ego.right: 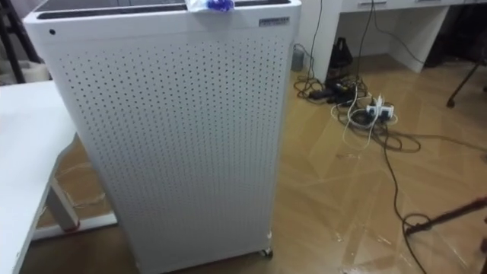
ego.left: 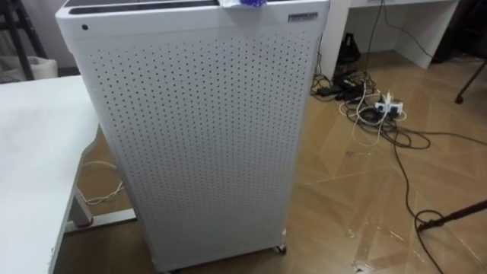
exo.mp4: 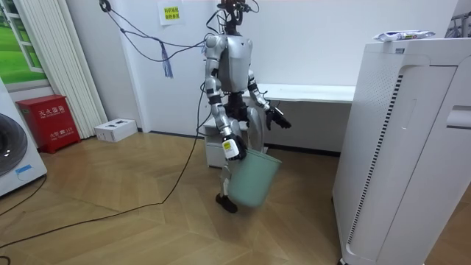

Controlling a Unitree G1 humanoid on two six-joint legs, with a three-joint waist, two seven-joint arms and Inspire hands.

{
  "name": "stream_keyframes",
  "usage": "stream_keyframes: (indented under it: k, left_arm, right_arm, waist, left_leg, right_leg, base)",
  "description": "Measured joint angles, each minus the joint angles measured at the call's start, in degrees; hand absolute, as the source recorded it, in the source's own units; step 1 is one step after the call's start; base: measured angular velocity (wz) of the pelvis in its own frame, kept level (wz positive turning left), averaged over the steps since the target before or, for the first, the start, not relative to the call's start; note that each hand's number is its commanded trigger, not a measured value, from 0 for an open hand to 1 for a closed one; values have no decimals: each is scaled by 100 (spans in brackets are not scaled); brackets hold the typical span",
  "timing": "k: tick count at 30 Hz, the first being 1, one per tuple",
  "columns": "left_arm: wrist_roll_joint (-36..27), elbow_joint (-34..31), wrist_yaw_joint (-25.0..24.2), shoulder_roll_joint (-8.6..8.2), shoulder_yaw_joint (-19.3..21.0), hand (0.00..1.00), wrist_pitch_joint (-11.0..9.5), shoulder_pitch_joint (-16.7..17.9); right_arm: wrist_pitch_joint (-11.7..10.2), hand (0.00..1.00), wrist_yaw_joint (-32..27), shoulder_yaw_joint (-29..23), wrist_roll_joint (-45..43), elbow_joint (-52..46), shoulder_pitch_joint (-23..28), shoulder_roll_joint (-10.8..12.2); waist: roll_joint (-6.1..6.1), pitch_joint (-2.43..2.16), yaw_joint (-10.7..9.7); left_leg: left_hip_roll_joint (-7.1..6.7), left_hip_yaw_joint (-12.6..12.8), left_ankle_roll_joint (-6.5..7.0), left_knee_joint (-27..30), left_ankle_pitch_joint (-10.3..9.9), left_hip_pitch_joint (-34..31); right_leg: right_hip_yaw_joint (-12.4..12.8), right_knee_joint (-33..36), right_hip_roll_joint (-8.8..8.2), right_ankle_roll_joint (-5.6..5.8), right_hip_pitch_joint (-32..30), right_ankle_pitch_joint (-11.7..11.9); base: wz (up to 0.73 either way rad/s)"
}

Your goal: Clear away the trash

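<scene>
R hand (exo.mp4: 232, 147) grips rim of green bin (exo.mp4: 254, 178); L hand (exo.mp4: 278, 118) held fwd, can't tell fingers. Wrapper (exo.mp4: 402, 34) lies atop white perforated cabinet (ego.left: 198, 137) — robot stands facing it.

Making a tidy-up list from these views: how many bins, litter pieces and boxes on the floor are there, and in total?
Pale green plastic bin, held in the robot's right hand: 1
Crumpled white and blue wrapper on top of the tall white perforated cabinet: 1
Floor boxes, a red box and a small white box: 2
Total: 4
</scene>
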Motion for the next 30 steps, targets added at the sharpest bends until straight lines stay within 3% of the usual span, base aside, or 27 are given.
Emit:
stream_keyframes:
  k: [1, 2, 3, 5, 6, 7, 8, 9, 10, 12, 14, 15, 17, 18, 19, 20, 22, 23, 24, 25, 27, 28, 29, 30]
  left_arm:
    - [-10, 0, 0, 0, 12, 0, 62, 14]
    - [-67, 28, -1, -3, 12, 0, 77, 26]
    - [-91, 42, -1, -6, -4, 0, 77, 45]
    - [-127, 27, -1, -46, -63, 0, 66, 55]
    - [-168, 29, 4, -50, -64, 0, 64, 56]
    - [-242, 30, 28, -48, -45, 0, 58, 56]
    - [-254, 38, 63, -32, 2, 0, 58, 79]
    - [-247, 38, 67, -32, 25, 0, 58, 87]
    - [-237, 25, 65, -44, 21, 0, 56, 75]
    - [-234, 22, 59, -52, 18, 0, 22, 59]
    - [-226, 22, 56, -36, 29, 0, 14, 13]
    - [-215, 22, 54, -41, 26, 0, 14, -45]
    - [-244, 29, 60, -39, 6, 0, -25, -100]
    - [-240, 32, 61, -37, -12, 0, -51, -105]
    - [-240, 28, 82, -40, -31, 0, -106, -122]
    - [-234, 0, 173, -43, -51, 0, -115, -156]
    - [-125, -54, 302, -42, -45, 0, -151, -282]
    - [-100, -125, 420, -40, -34, 0, -188, -316]
    - [-96, -154, 474, -55, -34, 0, -222, -319]
    - [-107, -282, 554, -57, -39, 0, -249, -310]
    - [-98, -508, 572, -57, -41, 0, -340, -327]
    - [-66, -644, 653, -57, -61, 0, -383, -329]
    - [-1, -700, 750, -63, -86, 0, -397, -327]
    - [7, -727, 791, -64, -122, 0, -397, -321]
  right_arm:
    - [-8, 100, 35, -3, -49, -2, -6, 3]
    - [-12, 100, 51, 12, -68, 4, 11, 12]
    - [-9, 100, 48, 14, -51, 9, 26, 13]
    - [-3, 100, -17, 15, 112, 45, 71, -34]
    - [-6, 100, -17, 20, 149, 46, 72, -57]
    - [-6, 100, -20, 84, 197, 49, 77, -103]
    - [-3, 100, -33, 197, 201, 62, 110, -99]
    - [-3, 100, -36, 202, 200, 60, 128, -89]
    - [5, 100, -65, 187, 200, 63, 146, -83]
    - [-15, 100, -87, 147, 202, 73, 158, -85]
    - [-40, 100, -92, 25, 204, 77, 191, -74]
    - [-44, 100, -159, -3, 221, 87, 215, -82]
    - [-46, 100, -278, 3, 340, 95, 242, -86]
    - [-43, 100, -334, -5, 364, 94, 245, -83]
    - [-42, 100, -461, -89, 405, 79, 228, -85]
    - [-68, 100, -554, -140, 456, 65, 219, -104]
    - [-94, 100, -578, -241, 455, 67, 218, -126]
    - [-147, 100, -543, -239, 488, 58, 169, -119]
    - [-174, 100, -519, -239, 500, 40, 140, -119]
    - [-221, 100, -509, -250, 502, -39, 108, -117]
    - [-287, 100, -517, -271, 472, -59, 78, -80]
    - [-302, 100, -537, -271, 440, -55, 50, -72]
    - [-318, 100, -601, -267, 421, -24, 21, -66]
    - [-318, 100, -637, -265, 420, -17, 39, -61]
  waist:
    - [36, 3, -3]
    - [-11, 48, -5]
    - [-30, 48, 11]
    - [-94, 33, -6]
    - [-92, 34, 35]
    - [-71, 44, 154]
    - [-95, 28, 259]
    - [-105, 16, 250]
    - [-96, -26, 210]
    - [-167, -20, 181]
    - [-222, -23, 100]
    - [-232, -23, 106]
    - [-254, 4, 88]
    - [-183, -13, 84]
    - [-193, -2, 84]
    - [-145, -9, 19]
    - [-20, -3, -21]
    - [11, 1, -8]
    - [70, -1, -15]
    - [141, -4, -41]
    - [94, 17, -69]
    - [58, 11, -117]
    - [74, 24, -137]
    - [81, 3, -170]
  left_leg:
    - [77, -96, -3, 386, 35, -161]
    - [50, -330, 60, 882, 181, -475]
    - [-57, -437, 25, 950, 196, -581]
    - [-599, -541, 2, -35, 249, -1010]
    - [-690, -530, -45, -387, 343, -1115]
    - [-746, -536, -41, -1110, 711, -1268]
    - [-729, -552, 38, -1515, 1243, -1310]
    - [-729, -548, 89, -1569, 1431, -1293]
    - [-769, -515, 261, -1552, 1634, -1268]
    - [-895, -527, 419, -1369, 1687, -1243]
    - [-959, -415, 505, -1075, 1413, -1253]
    - [-975, -332, 534, -880, 1182, -1240]
    - [-1048, -196, 609, -692, 801, -1018]
    - [-1051, -172, 627, -657, 700, -945]
    - [-1079, -93, 663, -642, 543, -748]
    - [-1137, -129, 712, -644, 416, -574]
    - [-1130, -287, 754, -706, 290, -349]
    - [-1097, -305, 751, -844, 276, -242]
    - [-1058, -316, 751, -897, 275, -194]
    - [-1021, -422, 746, -1014, 279, -102]
    - [-1022, -599, 729, -1153, 272, 36]
    - [-1028, -737, 680, -1167, 244, 120]
    - [-1015, -957, 618, -1160, 209, 234]
    - [-991, -1040, 598, -1176, 202, 278]
  right_leg:
    - [135, 28, 45, -57, 5, -35]
    - [375, 62, 110, -135, 87, -80]
    - [509, 88, 112, -163, 114, -110]
    - [852, 132, 6, -203, 95, -239]
    - [901, 124, -15, -192, 91, -253]
    - [961, 112, -15, -169, 77, -262]
    - [1039, 110, -17, -131, 121, -324]
    - [1050, 91, -18, -100, 156, -369]
    - [1036, 52, -56, -22, 204, -436]
    - [969, -119, -163, 83, 353, -481]
    - [969, -215, -281, 145, 520, -503]
    - [975, -143, -384, 205, 576, -534]
    - [857, 704, -601, 328, 482, -557]
    - [817, 1057, -651, 428, 382, -502]
    - [751, 1829, -779, 615, 111, -292]
    - [614, 2448, -888, 606, -50, 57]
    - [582, 2931, -876, 581, -257, 459]
    - [539, 3012, -805, 521, -549, 176]
    - [525, 2959, -753, 444, -693, 18]
    - [516, 2687, -595, 377, -984, -160]
    - [522, 1713, -505, 398, -1175, -186]
    - [545, 832, -492, 401, -1176, -4]
    - [536, 421, -467, 324, -1134, 592]
    - [541, 266, -436, 323, -1019, 634]
  base:
    - [-18]
    - [-14]
    - [0]
    - [-5]
    - [-44]
    - [-68]
    - [-64]
    - [-40]
    - [-22]
    - [-24]
    - [-13]
    - [-25]
    - [-26]
    - [-27]
    - [-15]
    - [-5]
    - [11]
    - [0]
    - [5]
    - [31]
    - [50]
    - [71]
    - [76]
    - [62]
